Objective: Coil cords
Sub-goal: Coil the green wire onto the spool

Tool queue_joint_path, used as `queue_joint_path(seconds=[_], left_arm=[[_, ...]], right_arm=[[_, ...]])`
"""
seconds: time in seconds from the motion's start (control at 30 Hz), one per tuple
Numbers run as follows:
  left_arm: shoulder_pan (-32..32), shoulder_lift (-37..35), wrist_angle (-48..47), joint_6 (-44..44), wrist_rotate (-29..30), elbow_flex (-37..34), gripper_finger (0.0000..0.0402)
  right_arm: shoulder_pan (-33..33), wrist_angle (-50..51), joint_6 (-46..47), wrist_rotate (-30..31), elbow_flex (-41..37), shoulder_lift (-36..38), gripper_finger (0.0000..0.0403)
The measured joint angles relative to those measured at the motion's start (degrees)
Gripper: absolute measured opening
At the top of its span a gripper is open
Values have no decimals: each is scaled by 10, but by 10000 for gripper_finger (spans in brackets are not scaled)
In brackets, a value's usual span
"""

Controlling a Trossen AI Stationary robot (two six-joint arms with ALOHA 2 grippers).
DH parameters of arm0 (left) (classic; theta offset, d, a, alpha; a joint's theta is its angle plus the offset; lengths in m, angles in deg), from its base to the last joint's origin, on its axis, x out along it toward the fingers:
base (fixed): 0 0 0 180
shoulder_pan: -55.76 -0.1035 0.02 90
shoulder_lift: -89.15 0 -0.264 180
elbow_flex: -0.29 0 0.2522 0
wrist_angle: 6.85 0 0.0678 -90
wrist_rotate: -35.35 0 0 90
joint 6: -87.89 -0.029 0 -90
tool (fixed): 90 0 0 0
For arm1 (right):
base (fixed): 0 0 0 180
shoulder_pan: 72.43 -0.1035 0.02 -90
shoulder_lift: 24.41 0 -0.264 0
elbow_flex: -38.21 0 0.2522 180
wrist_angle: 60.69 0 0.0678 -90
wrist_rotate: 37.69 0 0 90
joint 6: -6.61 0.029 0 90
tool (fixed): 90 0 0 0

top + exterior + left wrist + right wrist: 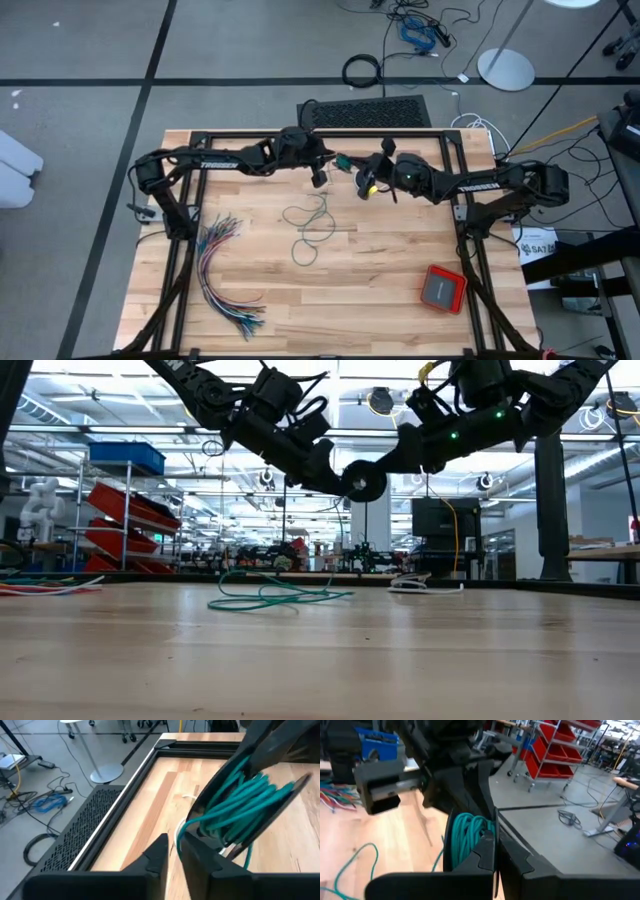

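Note:
The teal-green cord is partly wound into a coil [240,805] on a black spool held by my right gripper [495,852], whose fingers are shut, above the table's far middle. The rest of the cord lies in loose loops on the wood [312,225] and trails up toward the coil. My left gripper [172,851] hovers right beside the coil with a narrow gap between its fingertips and nothing in it. In the low view a thin white cord lies flat on the table farther back. My right gripper carries several turns of the teal-green cord wound on the black spool held in its shut fingers [220,815]. The fingers point nearly level toward the table's left. The coil is lifted clear, and one slack strand [248,855] hangs from it. Whether a strand is pinched between the fingers cannot be told.
A fanned bundle of many-coloured wires [225,275] lies at the near left. A red box [443,288] sits at the near right. Black frame rails [190,190] run along the table's sides, and a black mesh panel [365,110] lies beyond the far edge.

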Motion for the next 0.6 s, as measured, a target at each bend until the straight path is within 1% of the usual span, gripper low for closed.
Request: queue_joint_path(seconds=[0.17, 0.33, 0.43, 0.6], left_arm=[[-9, 0, -2, -6, -24, 0, 97], [-21, 0, 26, 0, -33, -17, 104], [-28, 0, 86, 10, -45, -49, 105], [-32, 0, 215, 35, -44, -113, 105]], right_arm=[[0, -34, 3, 3, 0, 0, 0], [7, -58, -5, 20, 0, 0, 0], [11, -71, -7, 21, 0, 0, 0], [15, -91, -16, 21, 0, 0, 0]])
